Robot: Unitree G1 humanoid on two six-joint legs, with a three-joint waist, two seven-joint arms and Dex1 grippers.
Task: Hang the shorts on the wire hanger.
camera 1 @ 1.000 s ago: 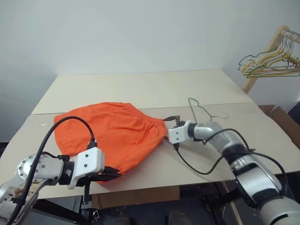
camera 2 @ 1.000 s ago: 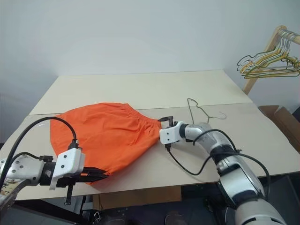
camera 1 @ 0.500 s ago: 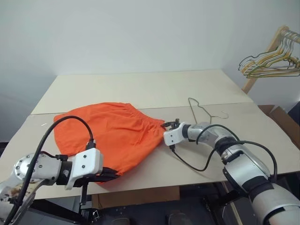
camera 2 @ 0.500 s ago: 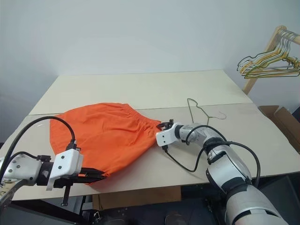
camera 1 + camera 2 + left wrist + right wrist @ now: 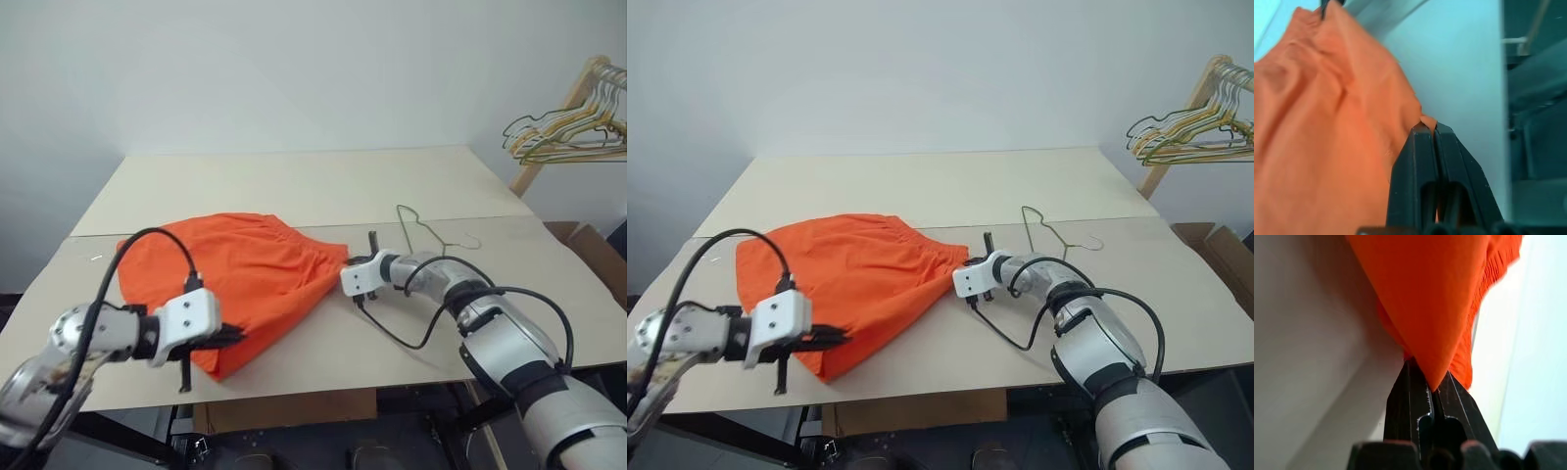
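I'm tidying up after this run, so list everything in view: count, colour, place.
shorts: one, orange, flat on the near table, pinched at two edges
hanger: one, grey wire, on the near table right of the shorts
tables: two, beige, pushed together
hanger bunch: several, yellow and green, on a wooden rack at far right
box: one, brown cardboard, right of the table
left claw: one, black, shut on the shorts' near corner
right claw: one, black, shut on the waistband end

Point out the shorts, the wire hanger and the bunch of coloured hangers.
the shorts point(image 5: 245, 259): left eye view, middle of the orange fabric.
the wire hanger point(image 5: 427, 231): left eye view, its sloping wire arm on the table.
the bunch of coloured hangers point(image 5: 568, 137): left eye view, the wires hanging from the wooden rack.
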